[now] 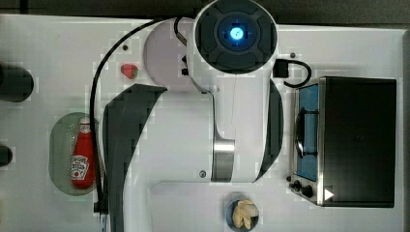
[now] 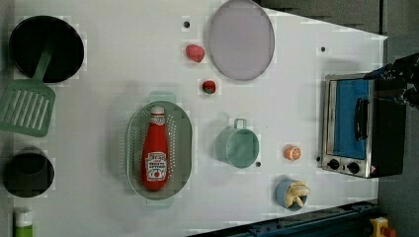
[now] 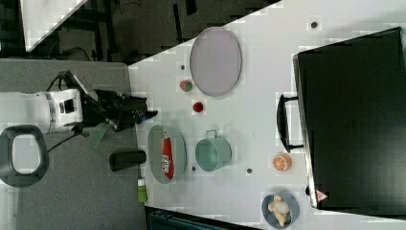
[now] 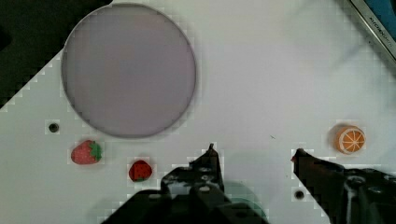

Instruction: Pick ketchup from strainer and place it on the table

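Observation:
The ketchup, a red squeeze bottle with a white cap, lies lengthwise inside the pale green strainer on the white table. The top view shows the ketchup in the strainer beside my arm, and the right view shows the same ketchup and strainer. My gripper is open with nothing between its fingers. It hangs above the table, with a bit of the teal cup below it, apart from the bottle. In the right view the gripper hangs off the strainer's end.
A teal cup stands next to the strainer. The lilac plate, two strawberries, an orange slice, a blue bowl of food and a toaster oven are also on the table. A spatula and black pots lie at the left view's left.

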### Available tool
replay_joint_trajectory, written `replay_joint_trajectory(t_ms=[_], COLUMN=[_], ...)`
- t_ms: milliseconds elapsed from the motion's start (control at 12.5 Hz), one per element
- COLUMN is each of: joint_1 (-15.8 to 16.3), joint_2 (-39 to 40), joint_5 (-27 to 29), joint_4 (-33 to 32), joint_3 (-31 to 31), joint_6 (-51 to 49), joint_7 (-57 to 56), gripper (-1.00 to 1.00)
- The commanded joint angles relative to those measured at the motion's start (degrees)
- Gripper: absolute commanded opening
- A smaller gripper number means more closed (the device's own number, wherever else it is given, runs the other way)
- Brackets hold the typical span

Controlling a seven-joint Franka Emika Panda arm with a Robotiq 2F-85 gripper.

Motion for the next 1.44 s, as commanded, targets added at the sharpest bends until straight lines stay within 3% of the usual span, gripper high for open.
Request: replay_joint_trajectory(t_ms=[80,240,800,1440], joint_1=[-6.7,-6.2,-3.4,-2.8], joint_2=[-13.1,-12.6,-9.0,-0.1], joint_5=[0.8,0.9,0.9,0.8], joint_4=[-3.6,-3.6,-3.6,-7.6], joint_3=[3.8,5.2,21.3,41.7], joint_6=[-10.1,-10.1,-7.7,5.9], joint_7=[5.0,5.0,5.0,5.2], gripper=[0.58,1.00,1.00,1.00])
